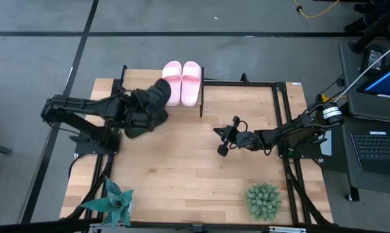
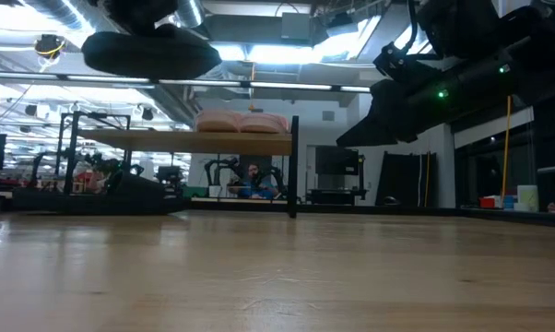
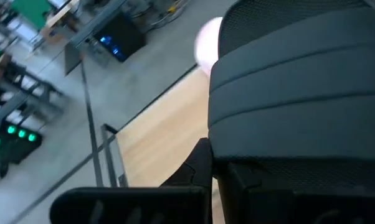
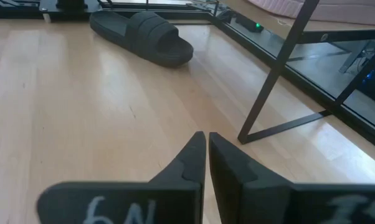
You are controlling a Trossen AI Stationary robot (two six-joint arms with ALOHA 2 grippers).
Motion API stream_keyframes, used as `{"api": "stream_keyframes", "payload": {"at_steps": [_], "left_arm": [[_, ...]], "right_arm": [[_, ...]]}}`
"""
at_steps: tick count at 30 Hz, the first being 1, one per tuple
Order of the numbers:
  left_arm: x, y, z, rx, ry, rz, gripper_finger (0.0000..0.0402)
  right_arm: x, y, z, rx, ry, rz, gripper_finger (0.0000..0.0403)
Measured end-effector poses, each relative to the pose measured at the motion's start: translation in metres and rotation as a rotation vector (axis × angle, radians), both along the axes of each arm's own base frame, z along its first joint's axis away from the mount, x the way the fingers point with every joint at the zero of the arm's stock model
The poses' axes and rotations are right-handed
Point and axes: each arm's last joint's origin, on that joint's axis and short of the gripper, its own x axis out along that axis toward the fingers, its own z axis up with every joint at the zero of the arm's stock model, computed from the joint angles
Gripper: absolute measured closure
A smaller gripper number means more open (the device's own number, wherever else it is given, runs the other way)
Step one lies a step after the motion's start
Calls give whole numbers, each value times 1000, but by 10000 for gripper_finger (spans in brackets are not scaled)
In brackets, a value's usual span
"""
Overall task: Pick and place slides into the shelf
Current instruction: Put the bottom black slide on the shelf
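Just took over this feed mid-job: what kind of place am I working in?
Most likely a robotics lab or workshop: a wooden table on a black metal frame, a laptop beside it, and more rigs and monitors in the room behind the shelf.

Pale pink slides point(image 1: 182, 83) side by side on the shelf point(image 1: 201, 97) at upper centre, left gripper point(image 1: 141, 97) holding a black slide point(image 1: 160, 90) just left of them, right gripper point(image 1: 221, 139) at centre.

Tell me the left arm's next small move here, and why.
Probably carry the raised black slide on over the shelf and set it beside the pink pair. The left claw holds it in the air, short of the plank; the other black slide lies on the table. The right claw waits, shut and empty.
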Motion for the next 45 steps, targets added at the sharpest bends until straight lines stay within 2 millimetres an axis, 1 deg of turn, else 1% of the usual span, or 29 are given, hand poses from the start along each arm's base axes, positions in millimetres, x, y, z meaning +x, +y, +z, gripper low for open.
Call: {"api": "stream_keyframes", "payload": {"at_steps": [5, 13, 16, 19, 24, 30, 33, 35, 39, 45], "left_arm": [[-2, 24, 12, 14, -44, 129, 401], [-9, 60, 12, 0, -59, 311, 399], [-8, 71, 13, -4, -55, 323, 395], [-4, 83, 14, -39, -78, 307, 399], [-2, 106, 18, -1, -90, 332, 399], [-17, 129, 17, -33, -92, 423, 400], [-22, 137, 17, -58, -116, 457, 400], [-23, 141, 15, -65, -114, 474, 400], [-18, 151, 6, -81, -90, 508, 400], [-1, 172, -20, -128, 25, 530, 400]], "right_arm": [[0, 0, 0, -3, 2, 0, 379], [0, -1, 0, -4, 2, -2, 379], [0, -1, 0, -4, 2, -2, 379], [0, -1, 0, -4, 2, -2, 379], [0, -1, 0, -4, 2, -2, 379], [0, -1, 0, -5, 3, -1, 379], [0, -1, 0, -12, 7, 2, 379], [0, -1, 0, -24, 14, 6, 379], [0, -1, 0, -27, 16, 7, 379], [0, -1, 0, -34, 19, 8, 379]]}}
